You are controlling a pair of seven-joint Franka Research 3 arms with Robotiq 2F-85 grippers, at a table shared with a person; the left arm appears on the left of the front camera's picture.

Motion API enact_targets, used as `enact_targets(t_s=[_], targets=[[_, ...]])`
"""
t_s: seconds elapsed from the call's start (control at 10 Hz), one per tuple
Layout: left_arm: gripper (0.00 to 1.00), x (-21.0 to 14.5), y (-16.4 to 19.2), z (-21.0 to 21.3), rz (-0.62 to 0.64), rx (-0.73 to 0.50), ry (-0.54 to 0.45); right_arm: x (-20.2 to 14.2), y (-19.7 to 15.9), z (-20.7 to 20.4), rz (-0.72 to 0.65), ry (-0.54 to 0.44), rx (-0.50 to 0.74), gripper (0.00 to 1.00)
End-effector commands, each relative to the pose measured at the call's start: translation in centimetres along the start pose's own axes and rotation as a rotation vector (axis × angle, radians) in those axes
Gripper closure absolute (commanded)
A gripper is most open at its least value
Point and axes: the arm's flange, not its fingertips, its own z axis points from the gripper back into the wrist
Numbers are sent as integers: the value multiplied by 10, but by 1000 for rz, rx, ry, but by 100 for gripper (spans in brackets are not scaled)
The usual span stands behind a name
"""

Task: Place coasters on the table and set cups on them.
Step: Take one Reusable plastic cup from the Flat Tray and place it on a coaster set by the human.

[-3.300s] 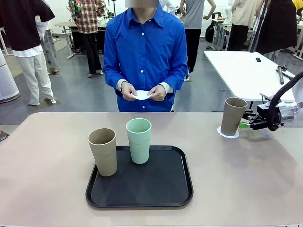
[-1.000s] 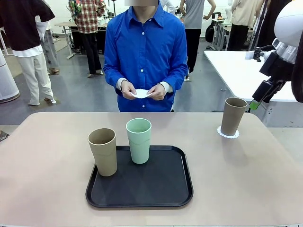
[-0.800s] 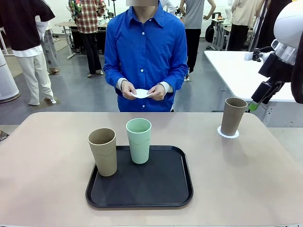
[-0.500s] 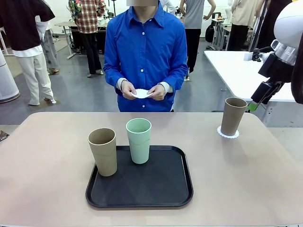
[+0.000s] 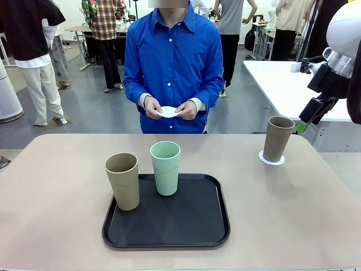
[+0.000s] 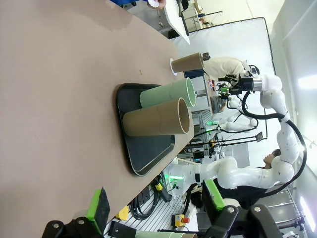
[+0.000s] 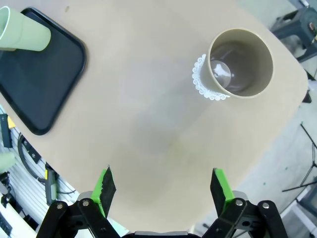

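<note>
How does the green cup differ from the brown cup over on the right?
The mint green cup is pale green; the tan-brown cup at the right is tan. The mint green cup stands on the black tray; the tan-brown cup stands on a lacy paper coaster on the table, off the tray. Both are upright, tapered tumblers without handles.

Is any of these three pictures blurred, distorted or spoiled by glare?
Front view: sharp, evenly lit, only faint soft shadows on the large beige matte tabletop. Left wrist view: rolled sideways, its far white background washed out. Right wrist view: sharp, with a pale glare spot inside the tall tan-brown matte cup on the white lacy coaster.
</note>
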Motion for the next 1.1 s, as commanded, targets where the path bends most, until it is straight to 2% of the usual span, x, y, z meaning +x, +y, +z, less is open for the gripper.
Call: enact_targets(t_s=[0.0, 0.3, 0.4, 0.5, 0.6, 0.7, 0.9, 1.0], targets=[[0, -1, 0, 2, -7, -17, -10, -1, -1, -2, 9, -5, 5, 0], [0, -1, 0, 2, -7, -17, -10, 0, 0, 0, 0, 0, 0, 0], [0, -1, 0, 2, -7, -17, -10, -23, 1, 6, -174, 13, -6, 0], [0, -1, 0, 2, -7, -17, -10, -39, 0, 9, -315, -23, -14, 0], [0, -1, 0, 2, -7, -17, -10, -56, 0, 8, -433, -28, 3, 0], [0, -1, 0, 2, -7, -17, -10, -75, 1, 7, -516, -14, -41, 0], [0, -1, 0, 2, -7, -17, -10, -94, 3, 9, -560, -14, -70, 0], [0, -1, 0, 2, -7, -17, -10, -78, -13, 11, -498, -20, -14, 0]])
